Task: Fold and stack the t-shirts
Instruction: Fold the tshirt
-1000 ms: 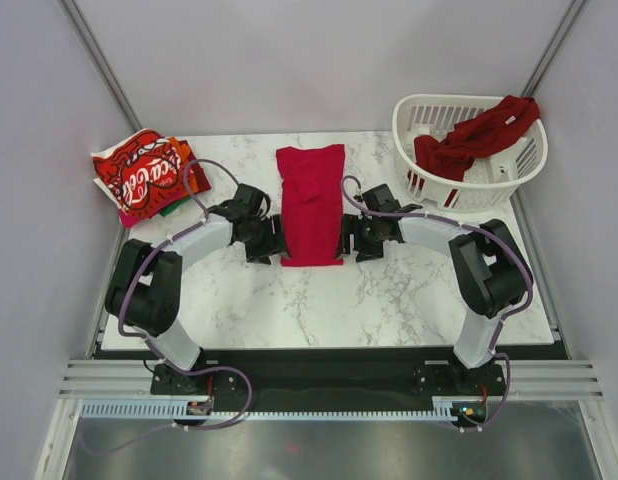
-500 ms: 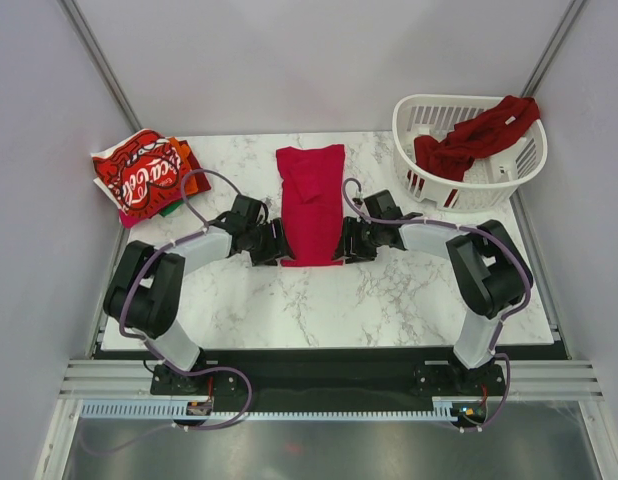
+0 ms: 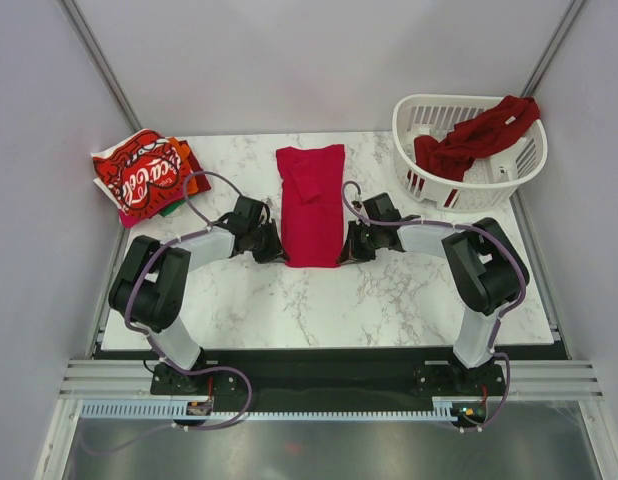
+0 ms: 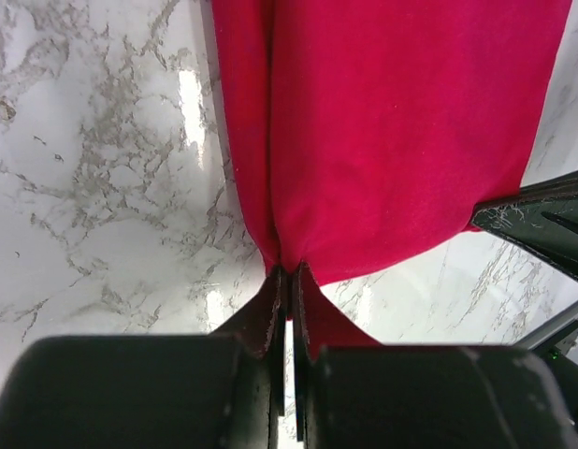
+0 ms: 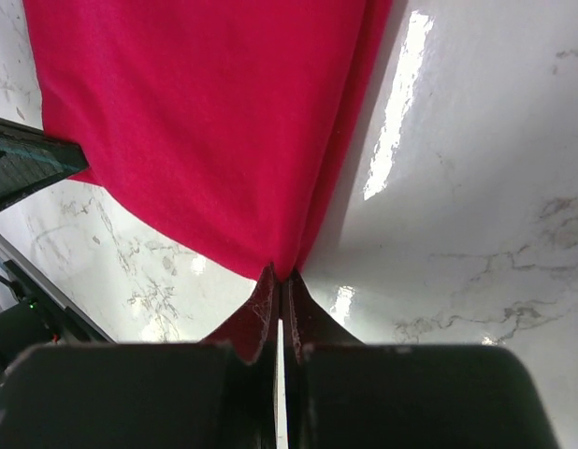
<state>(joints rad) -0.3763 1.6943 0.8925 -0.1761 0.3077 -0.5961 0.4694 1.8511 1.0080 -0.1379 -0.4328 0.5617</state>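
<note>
A bright red t-shirt (image 3: 311,203), folded into a long strip, lies lengthwise in the middle of the marble table (image 3: 389,300). My left gripper (image 3: 279,256) is shut on its near left corner; the left wrist view shows the red cloth (image 4: 401,140) pinched at the fingertips (image 4: 270,297). My right gripper (image 3: 342,256) is shut on the near right corner, and the red cloth (image 5: 205,122) bunches into its tips in the right wrist view. A Coca-Cola t-shirt (image 3: 141,175) tops a stack at the far left. A dark red t-shirt (image 3: 474,135) hangs over the basket.
The white slatted laundry basket (image 3: 419,115) stands at the far right corner. Orange and green cloth peek from under the stack at the far left (image 3: 184,185). Grey walls close in both sides and the back.
Both grippers moved inward to the shirt's near corners and closed on them. The shirt's near edge now puckers at each corner.
</note>
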